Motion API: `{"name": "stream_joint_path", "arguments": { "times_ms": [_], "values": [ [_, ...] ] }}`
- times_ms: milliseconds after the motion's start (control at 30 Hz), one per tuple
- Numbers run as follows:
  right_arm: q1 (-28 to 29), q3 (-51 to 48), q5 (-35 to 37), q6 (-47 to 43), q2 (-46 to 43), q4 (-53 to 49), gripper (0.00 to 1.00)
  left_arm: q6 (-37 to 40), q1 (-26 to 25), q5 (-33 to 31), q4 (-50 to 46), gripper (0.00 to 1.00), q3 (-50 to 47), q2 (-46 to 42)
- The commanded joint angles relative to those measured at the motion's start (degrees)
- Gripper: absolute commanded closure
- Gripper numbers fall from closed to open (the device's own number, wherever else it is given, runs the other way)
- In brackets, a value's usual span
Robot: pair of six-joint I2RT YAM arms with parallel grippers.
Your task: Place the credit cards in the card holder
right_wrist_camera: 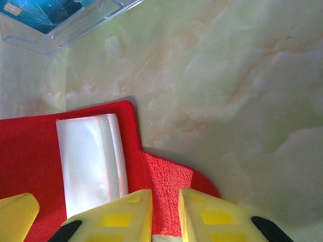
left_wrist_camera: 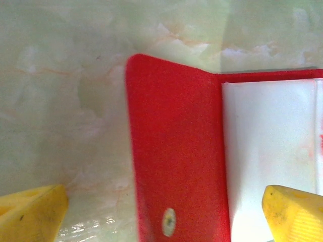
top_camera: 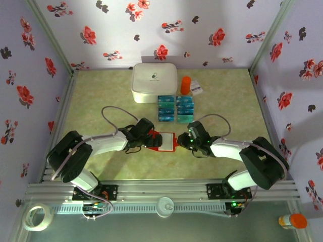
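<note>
Top external view: the card holder (top_camera: 165, 141) lies opened on the tabletop (top_camera: 101, 106) near the middle, between the two claws. The credit cards (top_camera: 175, 108) sit in rows on their clear sheet (right_wrist_camera: 75, 35) just beyond it, toward the far side, none of them lifted. The left claw (left_wrist_camera: 162, 204) is spread wide over the left red flap, with one finger above bare tabletop past the flap's outer edge and the other over the pale inner pocket; nothing is gripped by it. The right claw (right_wrist_camera: 165, 204) is drawn nearly together at the holder's right tab, which is not yet pinched between its fingers. The step in hand is judged to be the steadying of the open holder so that a card can be slid in. It is best done if the tab is gripped firmly without being lifted, so that the pocket mouth lies flat and reachable. The left flap is better pressed down than squeezed, since the thin cover could spring shut or be dragged across the smooth surface.
</note>
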Motion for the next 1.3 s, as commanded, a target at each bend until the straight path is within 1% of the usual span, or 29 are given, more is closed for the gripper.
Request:
{"name": "stream_joint_path", "arguments": {
  "times_ms": [0,100,200,267,400,567,667,767,1100,1267],
  "values": [
    [-0.52,1.43,2.25,-1.82,0.71,-6.8,0.77,2.39,0.33,-1.79,-1.93,0.0,1.61,0.35],
    [-0.52,2.5,2.07,-2.54,0.53,-8.41,0.77,3.26,0.54,-2.06,-2.8,0.0,2.39,-1.6],
    [-0.52,3.04,1.94,-2.94,0.54,-9.34,0.77,3.46,0.82,-2.98,-6.88,0.0,5.59,-3.96],
    [-0.52,3.21,1.59,-3.16,0.51,-9.86,0.77,3.0,0.81,-2.09,-8.32,0.0,7.68,-5.4],
    [-0.52,2.62,1.71,-2.86,-0.32,-9.89,0.77,0.11,0.4,4.58,-7.63,0.0,12.25,-6.02],
    [-0.52,1.46,1.98,-1.24,-1.82,-8.78,0.77,-5.22,-0.73,10.99,-3.21,0.0,14.75,-3.19],
    [-0.53,0.97,1.98,-0.97,-2.33,-8.0,0.77,-8.28,-0.77,12.95,0.66,0.0,12.97,-1.29],
    [-0.52,0.83,1.98,-1.22,-2.29,-7.99,0.77,-9.23,-0.72,13.1,2.55,0.0,10.43,-0.57],
    [-0.65,-1.01,2.24,-1.23,-3.01,-7.26,0.78,-5.32,0.59,11.65,7.8,0.0,2.55,0.7],
    [-0.91,-1.44,2.26,-1.49,-2.77,-6.64,0.79,-2.62,0.66,10.4,9.62,0.0,0.34,1.74]
  ]
}}
